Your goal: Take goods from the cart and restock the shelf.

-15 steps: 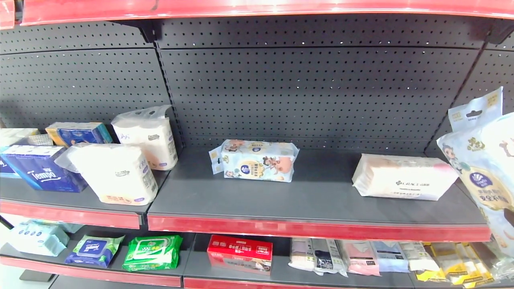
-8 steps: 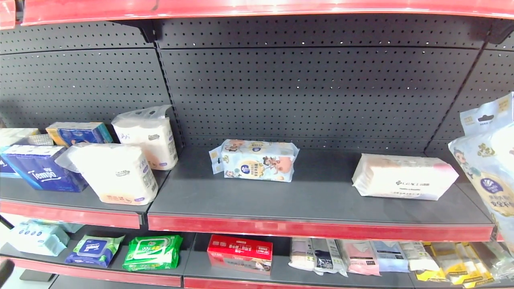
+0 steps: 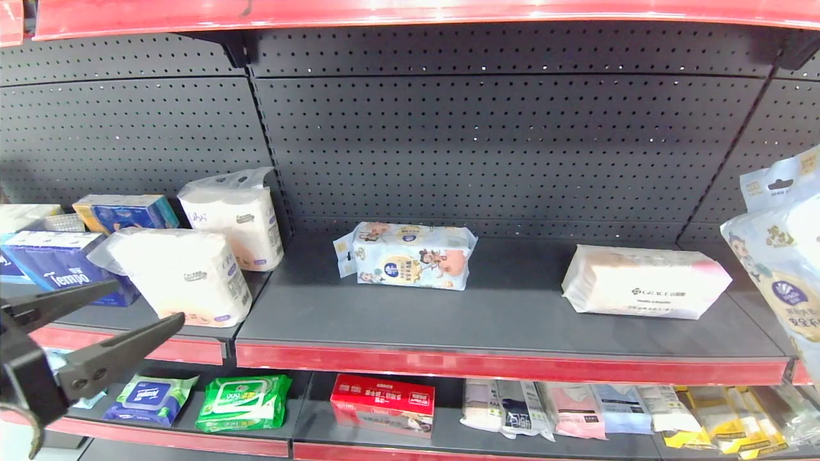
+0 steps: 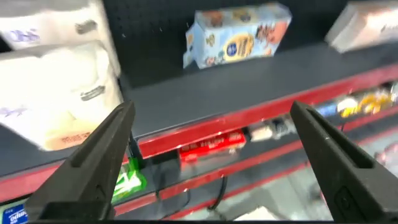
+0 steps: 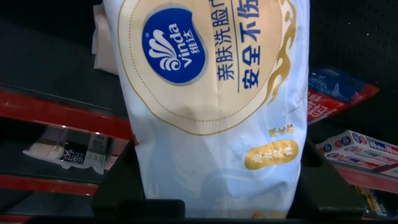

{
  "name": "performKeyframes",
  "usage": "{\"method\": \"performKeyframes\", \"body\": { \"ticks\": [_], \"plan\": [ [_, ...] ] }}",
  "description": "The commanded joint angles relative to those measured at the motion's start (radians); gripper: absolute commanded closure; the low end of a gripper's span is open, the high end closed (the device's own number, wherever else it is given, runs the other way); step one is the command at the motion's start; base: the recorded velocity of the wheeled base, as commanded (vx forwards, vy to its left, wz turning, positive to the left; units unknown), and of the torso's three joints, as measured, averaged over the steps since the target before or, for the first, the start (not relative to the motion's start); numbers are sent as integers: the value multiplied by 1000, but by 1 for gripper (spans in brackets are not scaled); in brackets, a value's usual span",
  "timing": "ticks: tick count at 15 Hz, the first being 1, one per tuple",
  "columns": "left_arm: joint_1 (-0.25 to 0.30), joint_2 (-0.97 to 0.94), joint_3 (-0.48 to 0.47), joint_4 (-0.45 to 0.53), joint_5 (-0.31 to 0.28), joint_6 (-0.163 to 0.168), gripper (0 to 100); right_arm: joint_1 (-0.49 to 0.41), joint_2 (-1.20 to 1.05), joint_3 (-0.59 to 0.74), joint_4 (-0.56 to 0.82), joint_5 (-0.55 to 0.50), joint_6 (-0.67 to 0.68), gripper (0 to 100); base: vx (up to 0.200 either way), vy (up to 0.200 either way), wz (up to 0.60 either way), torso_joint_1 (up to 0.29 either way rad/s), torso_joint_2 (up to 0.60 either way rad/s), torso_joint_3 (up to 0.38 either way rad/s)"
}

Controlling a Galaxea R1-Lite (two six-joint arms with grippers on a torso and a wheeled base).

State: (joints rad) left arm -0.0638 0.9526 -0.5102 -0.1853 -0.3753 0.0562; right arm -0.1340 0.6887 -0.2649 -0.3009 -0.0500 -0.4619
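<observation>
Right gripper pinches the tissue pack low on its body. The pack hangs with its long axis upright at the right end of the shelf, apparently in front of the red lip. Left gripper is spread and empty, low before the left bay, so the right arm is the nearer. Bare board lies to the pack's left and farther in, between the white pack and the cartoon pack. Behind is the perforated back panel.
</observation>
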Motion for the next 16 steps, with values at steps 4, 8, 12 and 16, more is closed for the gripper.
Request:
{"method": "performKeyframes", "body": {
  "ticks": [4,8,12,16],
  "plan": [
    [-1,279,-8,-115,-71,74,0,2,5,32,0,1,11,100,0,0,0,0,0,0],
    [-4,434,-40,-226,-108,76,0,-2,2,56,0,-4,11,100,0,0,0,0,0,0],
    [-4,589,-60,-356,-163,125,0,-4,-6,79,0,-11,9,100,0,0,0,0,0,0],
    [-16,732,-106,-467,-218,149,0,-12,-8,99,-1,-14,26,100,0,0,0,0,0,0]
  ]
}}
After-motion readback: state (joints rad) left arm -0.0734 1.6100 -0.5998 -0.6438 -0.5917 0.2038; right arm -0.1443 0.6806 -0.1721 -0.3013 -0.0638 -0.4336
